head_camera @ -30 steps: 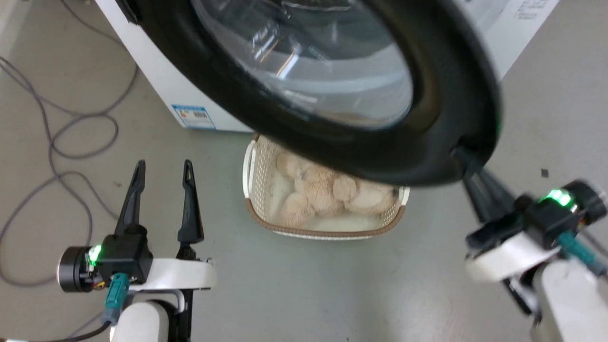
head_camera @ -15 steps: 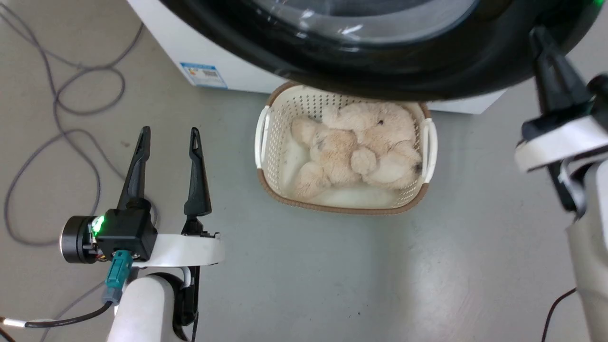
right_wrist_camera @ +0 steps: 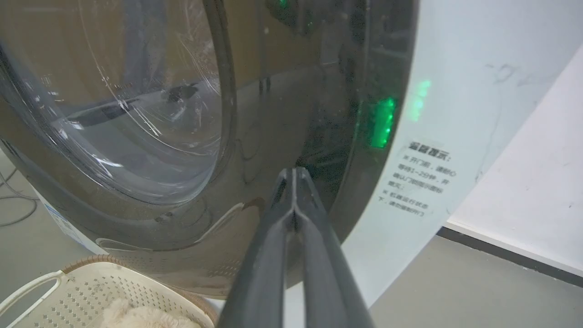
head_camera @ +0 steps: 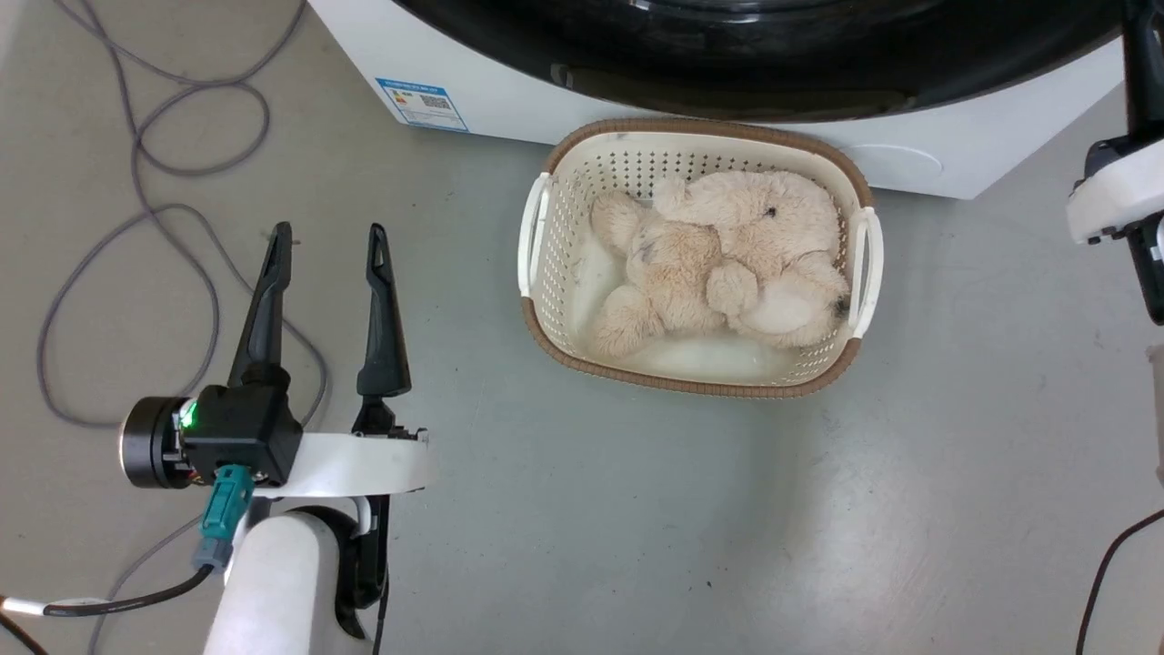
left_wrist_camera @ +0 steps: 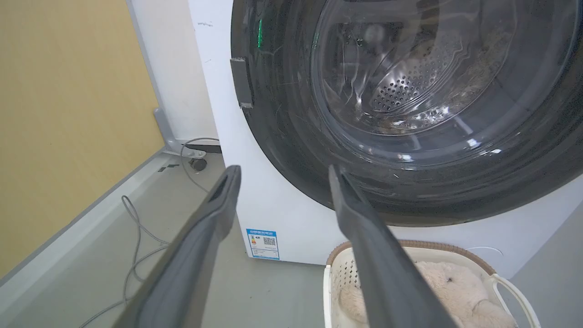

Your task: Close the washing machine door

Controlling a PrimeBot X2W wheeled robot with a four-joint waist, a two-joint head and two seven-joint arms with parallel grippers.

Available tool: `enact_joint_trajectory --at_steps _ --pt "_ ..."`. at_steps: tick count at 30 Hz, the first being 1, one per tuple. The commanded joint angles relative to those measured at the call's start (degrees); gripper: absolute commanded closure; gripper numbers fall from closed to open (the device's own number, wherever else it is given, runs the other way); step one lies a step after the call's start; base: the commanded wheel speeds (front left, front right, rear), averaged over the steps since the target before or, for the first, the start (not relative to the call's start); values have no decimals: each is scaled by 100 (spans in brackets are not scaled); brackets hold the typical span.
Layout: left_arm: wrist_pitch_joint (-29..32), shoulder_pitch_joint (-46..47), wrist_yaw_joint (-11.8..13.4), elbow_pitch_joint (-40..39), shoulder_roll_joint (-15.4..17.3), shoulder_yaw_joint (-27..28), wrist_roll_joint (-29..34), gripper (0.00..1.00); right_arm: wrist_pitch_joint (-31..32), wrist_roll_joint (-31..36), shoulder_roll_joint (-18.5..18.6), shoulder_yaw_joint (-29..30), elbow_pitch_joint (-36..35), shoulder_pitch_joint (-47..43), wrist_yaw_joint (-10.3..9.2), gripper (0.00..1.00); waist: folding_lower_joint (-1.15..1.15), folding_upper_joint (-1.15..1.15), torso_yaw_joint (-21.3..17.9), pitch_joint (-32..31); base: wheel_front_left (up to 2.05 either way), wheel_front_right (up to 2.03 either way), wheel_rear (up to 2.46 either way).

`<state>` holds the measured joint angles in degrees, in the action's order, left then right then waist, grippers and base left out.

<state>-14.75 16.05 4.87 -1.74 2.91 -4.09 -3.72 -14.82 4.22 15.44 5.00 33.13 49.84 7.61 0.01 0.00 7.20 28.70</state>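
Count: one white boxy front-loading washing machine [left_wrist_camera: 273, 200], one round glossy black-rimmed washing machine door [left_wrist_camera: 423, 105] with bulging clear glass, and one white perforated plastic basket [head_camera: 552, 273] with a brown woven rim. The door lies against the machine's front, above the basket; you cannot tell if it is latched. The basket holds one fluffy beige plush toy [head_camera: 727, 264]. Your left gripper [head_camera: 330, 232] hovers with fingers spread, empty. Your right gripper [right_wrist_camera: 295, 172] has its fingers pressed together, tips at the door's black rim.

The washing machine door [left_wrist_camera: 282, 114] is swinging shut and is now lying close against the washing machine [left_wrist_camera: 273, 209]. The right gripper [right_wrist_camera: 295, 175] is moving along with the door's edge. The door is no longer covering the basket [head_camera: 532, 227].
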Motion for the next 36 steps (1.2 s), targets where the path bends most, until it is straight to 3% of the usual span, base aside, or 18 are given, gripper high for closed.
enact_joint_trajectory --at_steps 1,10,20,25,36 --pt "-25 81 15 -18 -2 8 -12 0 -18 40 9 99 62 130 -12 100 -1 0 2 1 0 0 0" --pt "-25 -69 42 78 -2 128 -6 0 -18 164 -371 361 -13 -111 -12 100 -1 0 -129 -322 0 0 0" --pt "-25 -552 34 360 -2 428 102 0 -18 214 -768 338 -1665 -1363 -12 100 -1 0 -564 -1272 0 0 0" --pt "-25 -823 67 495 2 581 161 0 -18 105 -956 36 -2301 -2010 -12 100 -1 0 -760 -1710 0 0 0" --pt "-25 -1461 232 519 7 781 266 0 -18 -638 -1233 -493 -2318 -3532 -12 100 -1 0 -1038 -2395 0 0 0"
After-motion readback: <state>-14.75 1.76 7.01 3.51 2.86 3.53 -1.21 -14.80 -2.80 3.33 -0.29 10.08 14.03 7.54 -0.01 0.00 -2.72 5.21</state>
